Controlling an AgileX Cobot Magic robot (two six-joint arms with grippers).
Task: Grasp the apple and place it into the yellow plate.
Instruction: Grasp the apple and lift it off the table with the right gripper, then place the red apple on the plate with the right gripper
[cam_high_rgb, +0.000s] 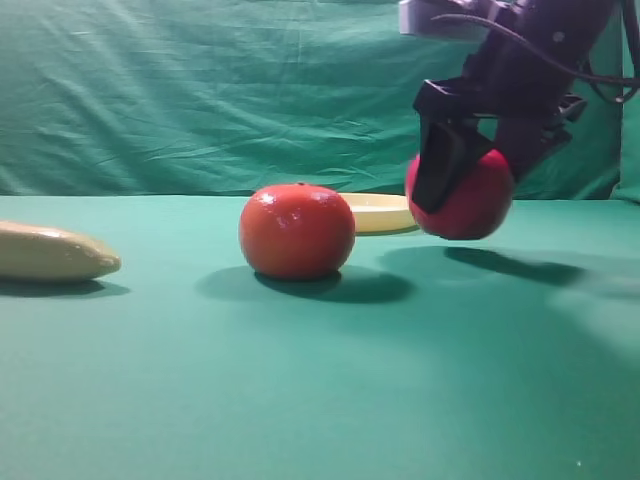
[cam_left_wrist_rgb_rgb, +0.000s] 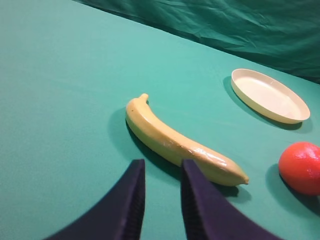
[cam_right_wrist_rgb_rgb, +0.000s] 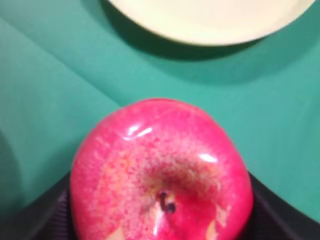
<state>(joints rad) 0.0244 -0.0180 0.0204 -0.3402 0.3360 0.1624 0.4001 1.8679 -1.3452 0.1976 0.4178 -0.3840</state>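
1. Above the cloth on the right, the right gripper (cam_high_rgb: 470, 190) pinches the apple (cam_high_rgb: 462, 196) between its dark fingers and holds it clear of the table (cam_high_rgb: 320, 400); the shadow beneath lies apart from the fruit, so the lift looks done.
2. From the right wrist view the apple (cam_right_wrist_rgb_rgb: 161, 172) fills the lower frame, stem and dimple facing the camera, with a dark finger at each side of it.
3. The plate (cam_right_wrist_rgb_rgb: 210, 20) lies just ahead of the apple in that view, bare as far as it shows. From the high view the plate (cam_high_rgb: 385, 212) sits behind the tomato (cam_high_rgb: 297, 231), near the apple and to its left.
4. So the grasp is made; I judge the carry over the rim, the lowering and the release are what is left.
5. The left gripper (cam_left_wrist_rgb_rgb: 161, 200) hangs near the banana (cam_left_wrist_rgb_rgb: 180, 142), its fingers close together with a narrow gap, gripping nothing; it plays no part now.
6. The tomato stands close to the plate, so the carry should keep clear of it.
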